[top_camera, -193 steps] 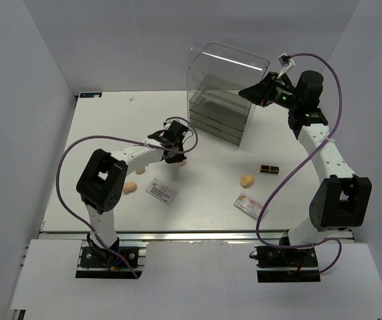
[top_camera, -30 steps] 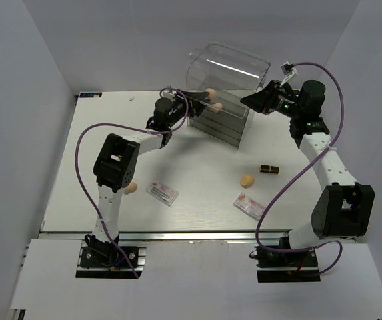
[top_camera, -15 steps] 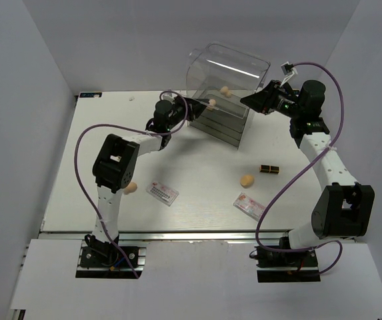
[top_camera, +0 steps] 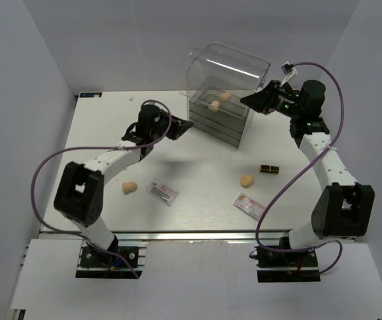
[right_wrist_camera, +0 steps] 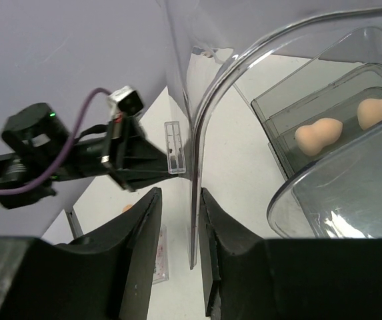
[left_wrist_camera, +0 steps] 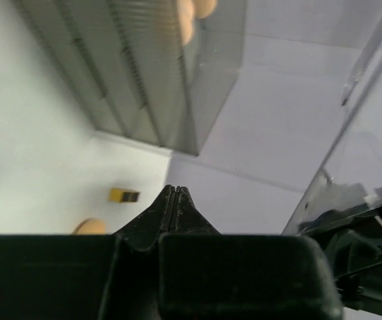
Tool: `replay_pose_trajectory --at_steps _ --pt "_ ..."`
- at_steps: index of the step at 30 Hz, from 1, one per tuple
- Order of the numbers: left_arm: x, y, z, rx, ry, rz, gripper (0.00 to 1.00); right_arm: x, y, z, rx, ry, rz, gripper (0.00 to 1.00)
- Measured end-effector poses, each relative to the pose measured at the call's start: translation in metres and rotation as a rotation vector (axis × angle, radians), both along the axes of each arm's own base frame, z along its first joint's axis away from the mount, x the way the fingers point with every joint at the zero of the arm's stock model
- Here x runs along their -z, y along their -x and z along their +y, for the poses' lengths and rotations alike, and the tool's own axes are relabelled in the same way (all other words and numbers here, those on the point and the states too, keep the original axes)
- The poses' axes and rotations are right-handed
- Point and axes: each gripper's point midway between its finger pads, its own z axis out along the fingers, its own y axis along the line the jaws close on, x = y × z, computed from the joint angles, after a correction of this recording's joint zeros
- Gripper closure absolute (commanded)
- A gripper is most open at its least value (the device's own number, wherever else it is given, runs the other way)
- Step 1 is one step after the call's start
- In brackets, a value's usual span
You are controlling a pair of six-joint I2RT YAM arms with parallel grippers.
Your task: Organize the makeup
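Sitting in box: two boxed sponges [right_wrist_camera: 324, 137], peach, lying near each other in the top tray of the clear drawer box [top_camera: 221, 128].
Lid [top_camera: 234, 61]: standing raised above the box, curving up and back.
Right fingers [right_wrist_camera: 144, 227]: standing apart, straddling the lid's thin clear edge, leaving a gap on one side of it.
Left fingers [left_wrist_camera: 167, 207]: pressed together, gripping nothing, hovering just off the box's front-left corner.
Loose sponges: lying on the worktop [top_camera: 197, 167], well apart, near-left sponge [top_camera: 130, 188] by the left arm, mid sponge [top_camera: 247, 180] right of centre.
Tubes [top_camera: 269, 169]: lying as one dark-and-gold block just beyond the mid sponge.
Packets: lying flat near the front edge, left packet [top_camera: 162, 192], right packet [top_camera: 250, 205].
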Motion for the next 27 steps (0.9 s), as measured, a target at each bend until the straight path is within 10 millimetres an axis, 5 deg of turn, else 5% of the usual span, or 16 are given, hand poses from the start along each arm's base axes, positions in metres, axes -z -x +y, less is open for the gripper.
replay_pose_trajectory --at_steps 2,4,5,6,8,14,20,27 --pt "-0.001 0.015 0.018 -0.041 -0.069 0.029 0.6 0.0 0.0 0.0 0.0 0.0 0.0 0.66" --pt "0.007 0.032 0.039 -0.087 -0.133 0.084 0.47 0.0 0.0 0.0 0.0 0.0 0.0 0.66" --pt "0.013 0.04 0.05 -0.118 -0.165 0.112 0.38 0.0 0.0 0.0 0.0 0.0 0.0 0.66" --pt "0.023 0.049 0.064 -0.155 -0.199 0.154 0.17 0.0 0.0 0.0 0.0 0.0 0.0 0.66" --pt "0.046 0.067 0.093 -0.235 -0.282 0.242 0.02 0.0 0.0 0.0 0.0 0.0 0.0 0.66" --pt "0.081 0.116 0.164 -0.447 -0.49 0.44 0.02 0.0 0.0 0.0 0.0 0.0 0.0 0.66" --pt "0.103 0.149 0.202 -0.573 -0.588 0.596 0.02 0.0 0.0 0.0 0.0 0.001 -0.001 0.66" --pt "0.153 0.184 0.251 -0.672 -0.66 0.833 0.17 0.0 0.0 0.0 -0.001 0.001 -0.001 0.66"
